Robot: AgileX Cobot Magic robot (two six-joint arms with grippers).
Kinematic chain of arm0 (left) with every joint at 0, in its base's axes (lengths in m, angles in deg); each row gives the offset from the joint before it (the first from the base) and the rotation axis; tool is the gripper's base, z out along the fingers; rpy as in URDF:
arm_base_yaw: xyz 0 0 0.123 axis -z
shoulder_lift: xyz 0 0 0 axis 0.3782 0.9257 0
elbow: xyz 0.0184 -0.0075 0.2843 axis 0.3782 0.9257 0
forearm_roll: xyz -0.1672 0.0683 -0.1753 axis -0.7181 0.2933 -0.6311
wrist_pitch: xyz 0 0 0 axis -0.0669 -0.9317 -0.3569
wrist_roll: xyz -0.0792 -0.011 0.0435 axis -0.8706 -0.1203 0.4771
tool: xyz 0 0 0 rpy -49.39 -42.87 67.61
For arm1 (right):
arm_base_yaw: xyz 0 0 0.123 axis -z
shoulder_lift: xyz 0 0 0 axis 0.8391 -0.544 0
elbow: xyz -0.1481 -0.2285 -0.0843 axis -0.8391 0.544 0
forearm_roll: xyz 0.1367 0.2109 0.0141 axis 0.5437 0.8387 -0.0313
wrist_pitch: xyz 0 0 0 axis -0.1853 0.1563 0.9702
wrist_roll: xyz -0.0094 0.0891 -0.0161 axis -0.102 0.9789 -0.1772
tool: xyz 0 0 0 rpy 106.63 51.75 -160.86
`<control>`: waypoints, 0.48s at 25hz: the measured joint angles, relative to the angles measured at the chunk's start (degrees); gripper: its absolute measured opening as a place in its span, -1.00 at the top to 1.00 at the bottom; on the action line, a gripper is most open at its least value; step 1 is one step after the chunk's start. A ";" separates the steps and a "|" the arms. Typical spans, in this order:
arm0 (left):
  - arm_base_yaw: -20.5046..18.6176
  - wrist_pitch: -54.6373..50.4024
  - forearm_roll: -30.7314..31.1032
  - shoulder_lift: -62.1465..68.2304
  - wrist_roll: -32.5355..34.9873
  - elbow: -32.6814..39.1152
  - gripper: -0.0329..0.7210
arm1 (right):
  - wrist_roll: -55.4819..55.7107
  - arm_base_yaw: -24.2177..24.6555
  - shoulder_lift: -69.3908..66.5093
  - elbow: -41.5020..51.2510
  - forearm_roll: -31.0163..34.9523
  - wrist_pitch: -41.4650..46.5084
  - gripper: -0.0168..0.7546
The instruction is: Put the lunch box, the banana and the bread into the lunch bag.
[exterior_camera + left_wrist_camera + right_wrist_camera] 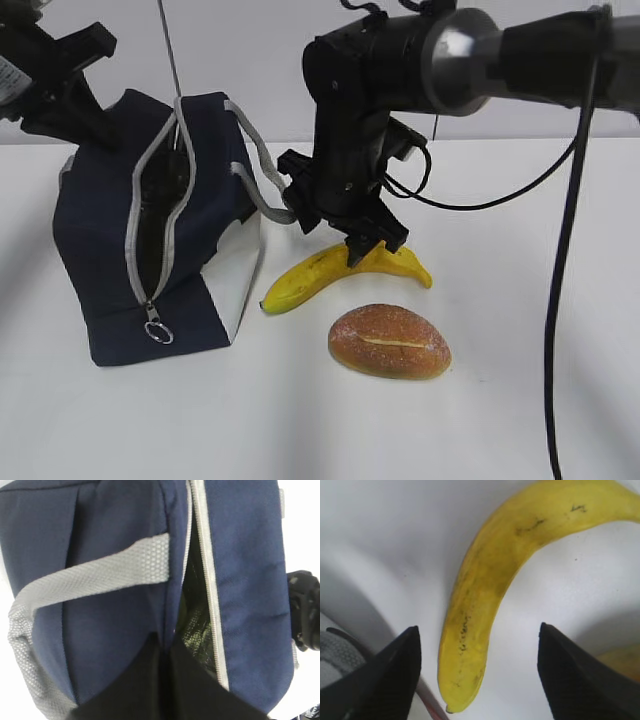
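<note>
Two arms in play. R arm comes in from upper right of my exterior view, wrist bent down, right end effector (368,252) low over the middle of the curved yellow banana with faint dark specks (340,270). In the R wrist view its black fingers (385,677) stand spread wide, one on each side of the banana's end, white bench showing between each finger and the fruit, so it's released, nothing grasped. L arm sits at top left behind the boxy navy-blue fabric lunch bag with grey zipper (100,260); the left end effector itself I can't see in any view, but it reads clenched, and I can't tell whether it holds bag fabric.

Count: 1 banana, 1 oval golden-brown bread roll with a lengthwise slit (390,342), 1 lunch bag. Lunch box I can't make out.

Bag stands on the white bench (300,430) at left, zipper undone, mouth gaping as a narrow slot w/ dark lining inside. Grey strap handle (262,170) droops toward the R arm. Metal ring pull (158,330) hangs at the zipper's low end. Banana lies just beside the bag's white side panel; bread is near the banana, apart from it. Bare bench in front and at far right.
</note>
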 joint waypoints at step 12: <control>0.00 -0.06 0.04 0.00 0.00 0.00 0.92 | 0.59 2.27 -3.67 0.10 0.74 -3.47 -0.44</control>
